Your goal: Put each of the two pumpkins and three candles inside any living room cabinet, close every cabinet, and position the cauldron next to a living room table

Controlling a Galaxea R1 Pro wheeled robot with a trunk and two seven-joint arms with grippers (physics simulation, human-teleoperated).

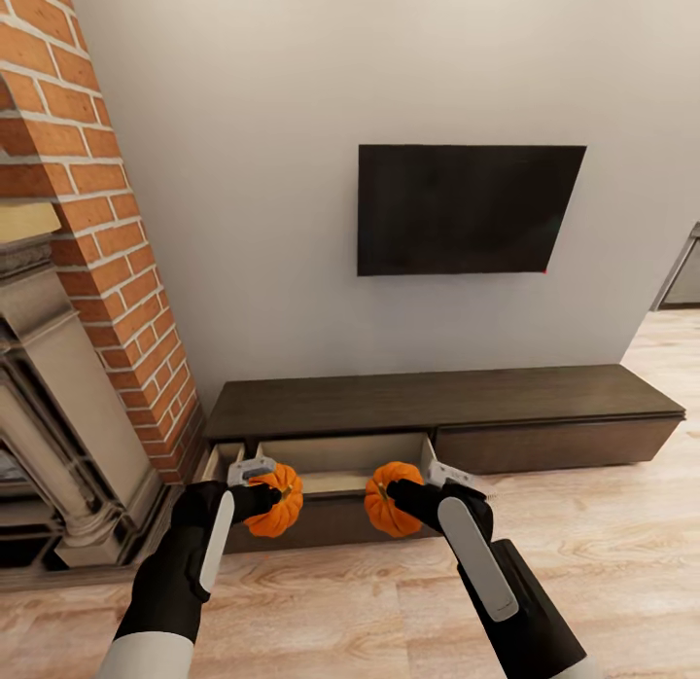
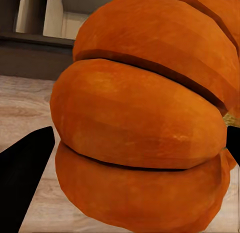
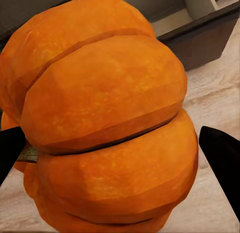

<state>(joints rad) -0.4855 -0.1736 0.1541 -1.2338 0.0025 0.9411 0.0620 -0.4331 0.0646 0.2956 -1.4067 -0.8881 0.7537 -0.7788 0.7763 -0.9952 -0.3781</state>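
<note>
Two orange ribbed pumpkins hang in front of the long dark-brown cabinet (image 1: pixel 544 397), whose left drawer (image 1: pixel 340 460) stands pulled out with a pale interior. My left gripper (image 1: pixel 261 499) is shut on the left pumpkin (image 1: pixel 277 504), which looms close in the left wrist view as a pumpkin (image 2: pixel 145 123) between dark fingers (image 2: pixel 25 168). My right gripper (image 1: pixel 408 499) is shut on the right pumpkin (image 1: pixel 387 499); the right wrist view has that pumpkin (image 3: pixel 105 118) between black fingers (image 3: pixel 222 158). Both pumpkins hover just at the drawer's front edge, above the wooden floor.
A brick fireplace column (image 1: pixel 107 232) with an ornate stone surround (image 1: pixel 49 416) stands at the left, close to my left arm. A black TV (image 1: pixel 467 209) hangs on the white wall above the cabinet. Light wooden floor (image 1: pixel 603 553) stretches to the right.
</note>
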